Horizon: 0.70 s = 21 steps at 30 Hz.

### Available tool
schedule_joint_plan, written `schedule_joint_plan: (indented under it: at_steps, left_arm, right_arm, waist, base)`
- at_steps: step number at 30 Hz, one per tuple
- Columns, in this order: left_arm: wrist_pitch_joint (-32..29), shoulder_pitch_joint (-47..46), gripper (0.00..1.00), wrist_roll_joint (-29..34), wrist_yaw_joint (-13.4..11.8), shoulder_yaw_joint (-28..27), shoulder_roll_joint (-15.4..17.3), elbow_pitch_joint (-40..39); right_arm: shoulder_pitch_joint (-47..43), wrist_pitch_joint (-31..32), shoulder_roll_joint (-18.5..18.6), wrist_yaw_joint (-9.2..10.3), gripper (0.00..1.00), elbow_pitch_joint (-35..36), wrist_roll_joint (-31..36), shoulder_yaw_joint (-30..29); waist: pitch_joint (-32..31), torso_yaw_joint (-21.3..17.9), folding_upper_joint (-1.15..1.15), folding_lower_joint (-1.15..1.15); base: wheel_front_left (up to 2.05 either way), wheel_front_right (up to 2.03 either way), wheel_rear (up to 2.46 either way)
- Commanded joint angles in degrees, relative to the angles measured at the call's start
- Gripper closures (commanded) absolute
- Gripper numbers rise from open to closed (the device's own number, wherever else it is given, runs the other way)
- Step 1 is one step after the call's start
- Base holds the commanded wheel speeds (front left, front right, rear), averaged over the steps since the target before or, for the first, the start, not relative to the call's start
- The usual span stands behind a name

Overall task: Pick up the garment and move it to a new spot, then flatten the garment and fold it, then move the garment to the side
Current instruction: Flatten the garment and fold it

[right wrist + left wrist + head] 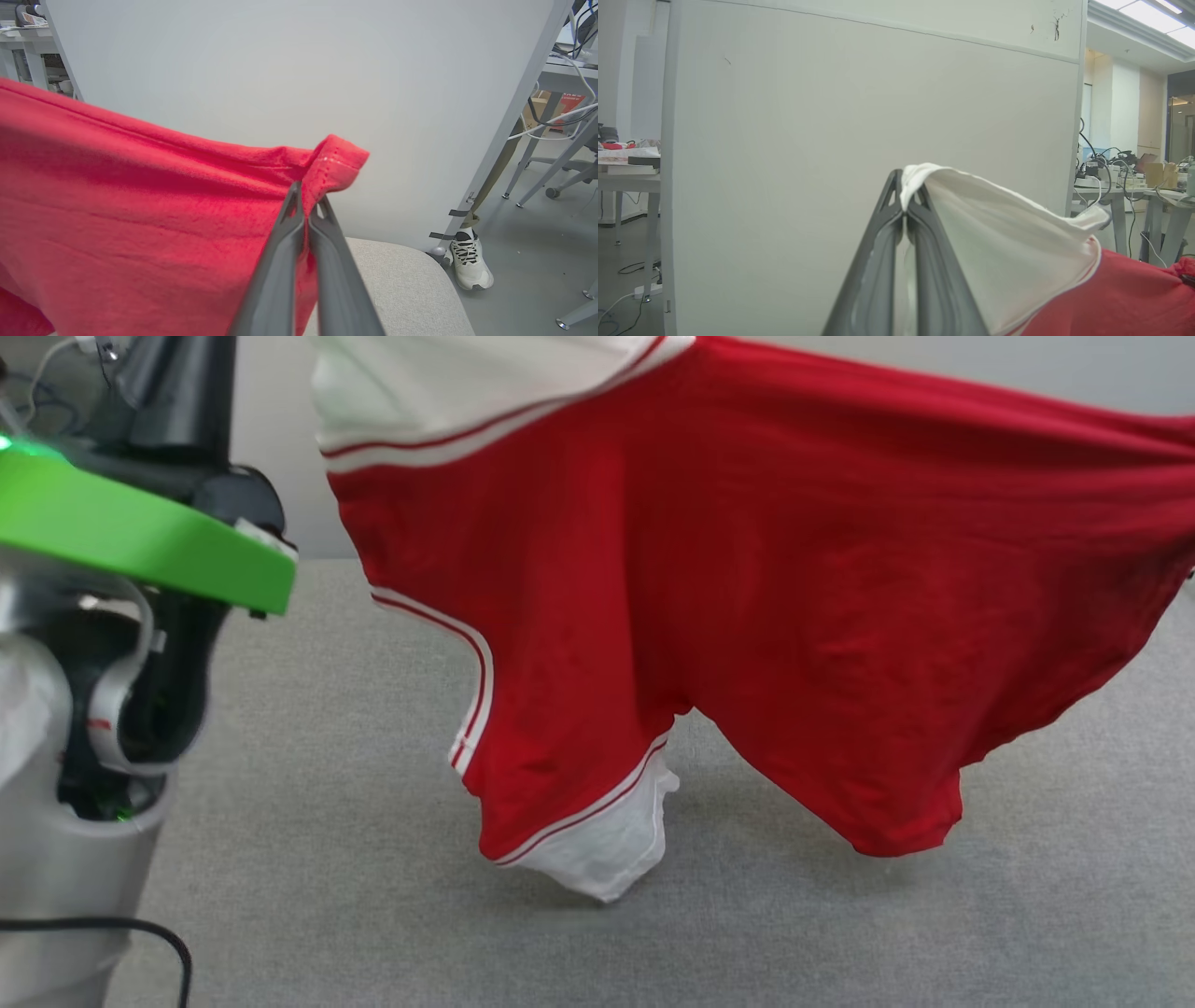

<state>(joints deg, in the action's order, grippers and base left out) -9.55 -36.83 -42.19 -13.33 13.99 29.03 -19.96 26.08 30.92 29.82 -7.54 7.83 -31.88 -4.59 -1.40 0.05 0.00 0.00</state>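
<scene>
Holding the garment (747, 569) spread in the air above the grey table (327, 896).
The left gripper (906, 191) is clamping its fingers on a white sleeve at the left, the right gripper (308, 200) is pinching the red hem corner at the right, and the lowest folds are hanging near the tabletop.

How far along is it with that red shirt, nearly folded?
Not nearly. Done: the garment is picked up and hangs over the grey table. In hand: the left hand is shut on a white sleeve and the right hand on a red hem corner, with the cloth spread between them. Left: laying it down in its new spot, flattening, folding, and moving it aside.
</scene>
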Motion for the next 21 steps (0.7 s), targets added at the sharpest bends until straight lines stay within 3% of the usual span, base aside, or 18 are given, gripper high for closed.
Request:
schedule_joint_plan:
  at_steps: [1,12,16,21]
  left_arm:
    - [-0.02,-2.16,1.00,0.69,0.44,-0.84,1.17,0.55]
    - [-3.17,-16.58,1.00,2.75,6.90,-0.81,7.29,6.77]
    - [-4.54,-23.87,1.00,1.36,9.25,-0.93,7.37,11.56]
    - [-3.10,-36.38,1.00,3.92,12.99,0.31,7.41,19.80]
  right_arm:
    - [1.12,-0.73,-0.08,0.05,1.00,-0.01,0.79,-0.14]
    - [14.46,-5.76,0.53,0.05,1.00,-3.48,3.72,2.31]
    - [22.23,-8.01,0.94,0.05,1.00,-7.41,5.05,3.78]
    - [33.69,-10.42,2.32,0.05,1.00,-14.08,7.25,7.10]
  waist:
    - [2.34,-0.38,0.00,0.00]
    - [16.05,-0.66,0.00,0.00]
    - [21.65,-0.49,0.00,0.00]
    - [28.61,-0.11,0.00,0.00]
  base:
    - [0.00,0.00,0.00]
    - [0.00,0.00,0.00]
    - [0.00,0.00,0.00]
    - [0.00,0.00,0.00]
